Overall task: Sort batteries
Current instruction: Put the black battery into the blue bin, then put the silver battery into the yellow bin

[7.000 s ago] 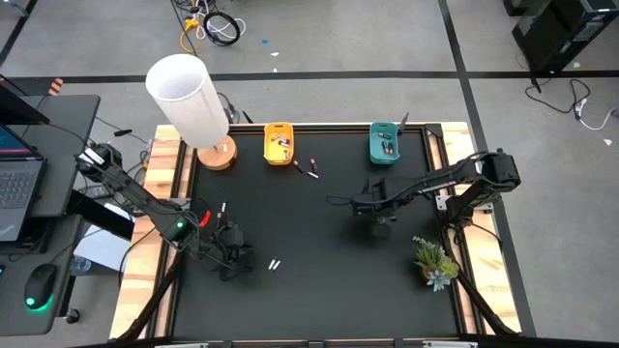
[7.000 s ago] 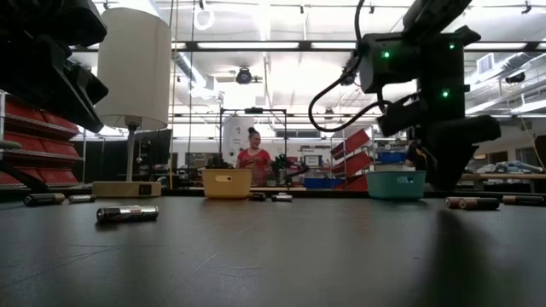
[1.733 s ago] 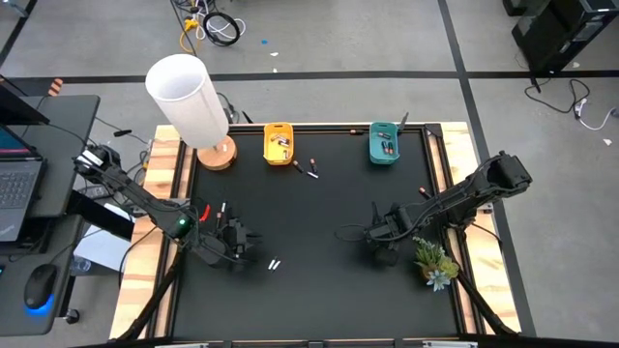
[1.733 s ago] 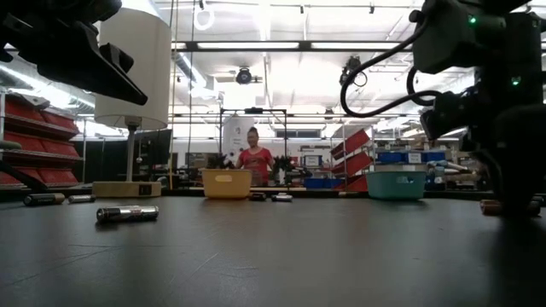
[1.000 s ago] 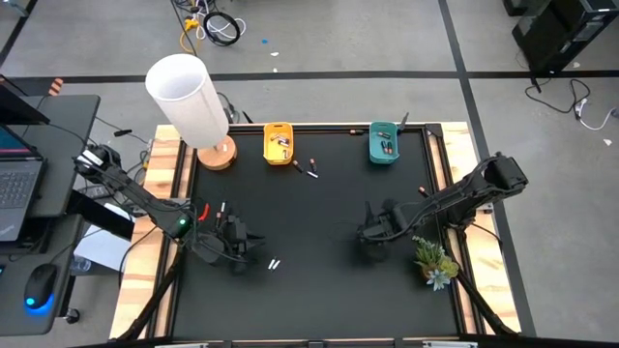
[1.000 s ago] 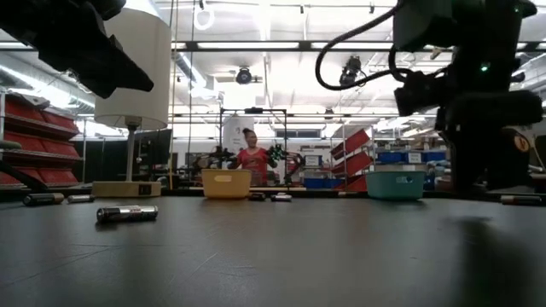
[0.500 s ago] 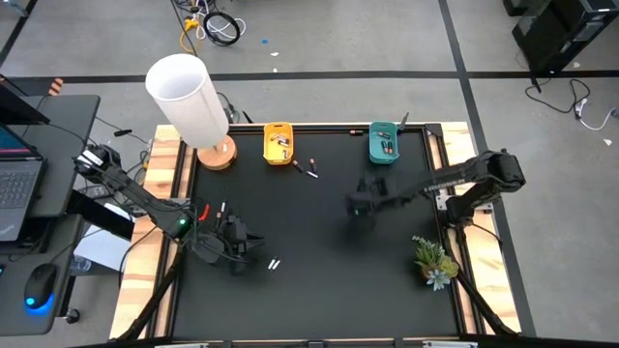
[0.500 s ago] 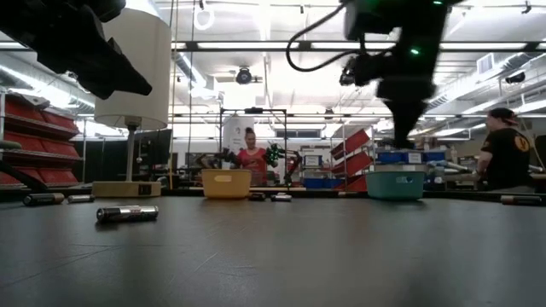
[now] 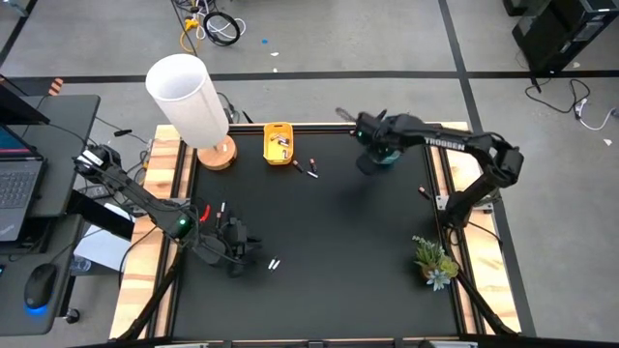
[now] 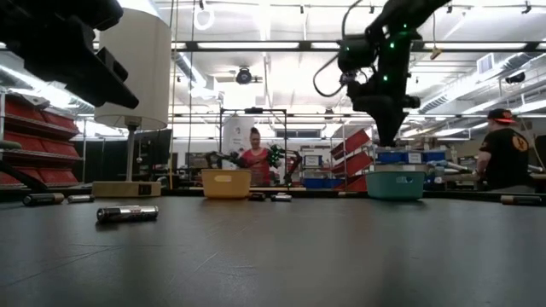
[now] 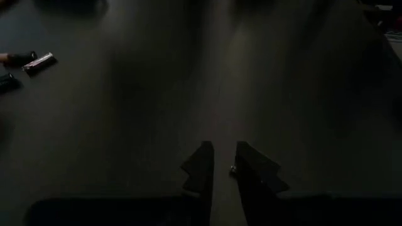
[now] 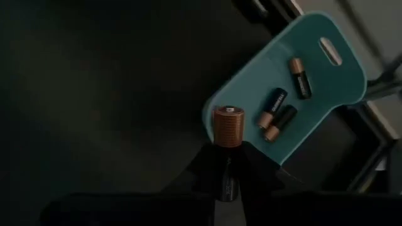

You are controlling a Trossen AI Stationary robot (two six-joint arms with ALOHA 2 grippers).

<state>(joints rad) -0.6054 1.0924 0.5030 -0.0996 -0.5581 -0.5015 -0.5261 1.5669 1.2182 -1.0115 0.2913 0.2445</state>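
I have the right gripper (image 12: 227, 164) up over the back of the table, hanging just above the teal bin (image 12: 314, 81). It is clamped on a dark battery (image 12: 227, 129) with a copper end, and that end sticks out past the fingertips (image 12: 204, 164). From the wrist I count three more dark, copper-tipped cells (image 12: 281, 112) lying in the bin (two side by side, one apart near the handle slot).

In the high view the right arm reaches across the far edge to the teal bin (image 9: 387, 158), with the yellow bin (image 9: 279, 143) off to its left holding a few batteries of its own. Two loose ones (image 9: 307, 168) lie on the mat just beside the yellow bin, and a whitish pair (image 9: 275, 263) sits near the front.

The left gripper (image 11: 220, 171) waits low over the front left of the mat, its fingers a narrow slit apart with nothing between them, next to that whitish pair.
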